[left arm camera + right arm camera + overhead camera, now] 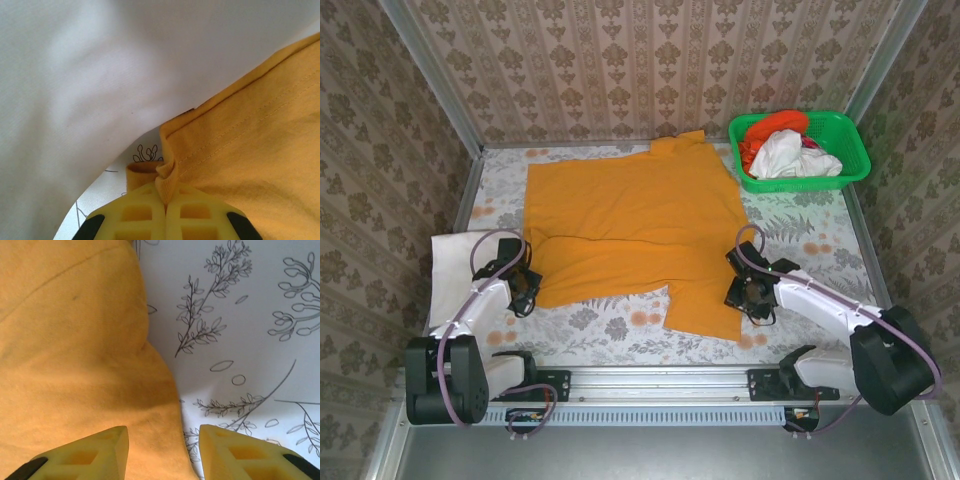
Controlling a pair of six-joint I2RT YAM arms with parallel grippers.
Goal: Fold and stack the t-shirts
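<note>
- Shirt (pixel 630 220) lies flat, left of the basket (pixel 800 150).
- My left gripper (pixel 165 192) pinches its near-left hem.
- My right gripper (pixel 162 432), spread, straddles its near-right edge, with the cloth towards the left finger.

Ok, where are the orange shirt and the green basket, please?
orange shirt (pixel 630 215), top view, middle of its body.
green basket (pixel 810 183), top view, near wall.

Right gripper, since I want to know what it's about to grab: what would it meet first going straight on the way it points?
Most likely the edge of the amber-orange t-shirt, which lies between the open jaws of the right gripper, with the floral table cover right beside it. Depth is unclear.
</note>
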